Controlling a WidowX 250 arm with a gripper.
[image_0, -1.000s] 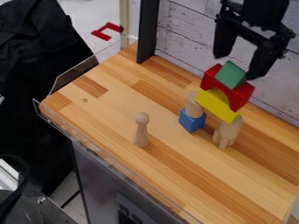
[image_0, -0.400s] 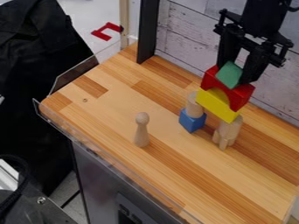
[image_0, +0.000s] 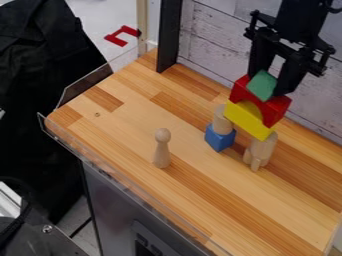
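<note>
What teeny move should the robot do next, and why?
Maybe the gripper should lift the green block gently straight up. Its jaws are on both sides of the block, which sits on the red arch above the yellow arch. A sideways tug might topple them.

Green block (image_0: 262, 84), red arch (image_0: 241, 91), yellow arch (image_0: 248, 119) (sunny), blue cube (image_0: 220, 138)
</note>
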